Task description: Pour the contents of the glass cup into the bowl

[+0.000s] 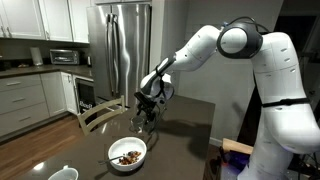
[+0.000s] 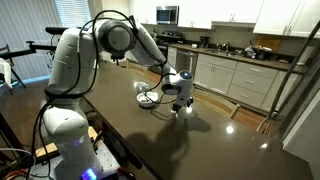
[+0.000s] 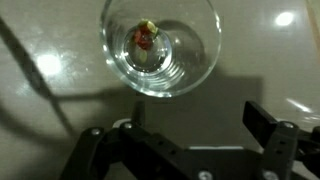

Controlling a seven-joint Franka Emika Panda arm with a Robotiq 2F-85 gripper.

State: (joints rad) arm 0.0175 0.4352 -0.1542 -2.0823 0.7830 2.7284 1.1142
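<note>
End effector (image 3: pixel 180 140) is hovering wide open and empty just beside the glass cup (image 3: pixel 160 50), which is standing upright on the table (image 3: pixel 40 60) near the bowl (image 1: pixel 127 166), holding a few reddish bits (image 3: pixel 145 37).

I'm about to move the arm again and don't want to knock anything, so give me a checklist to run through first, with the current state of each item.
1. The tool is open, nothing between its jaws: ok.
2. The small clear glass cup stands upright on the dark table, apart from the tool: ok.
3. Glass cup emptied: not ok, a reddish-brown bit lies on its bottom.
4. The wide round white bowl holds reddish-brown bits: ok.
5. Stray bits spilled on the table: cannot tell, too small to see.
</note>
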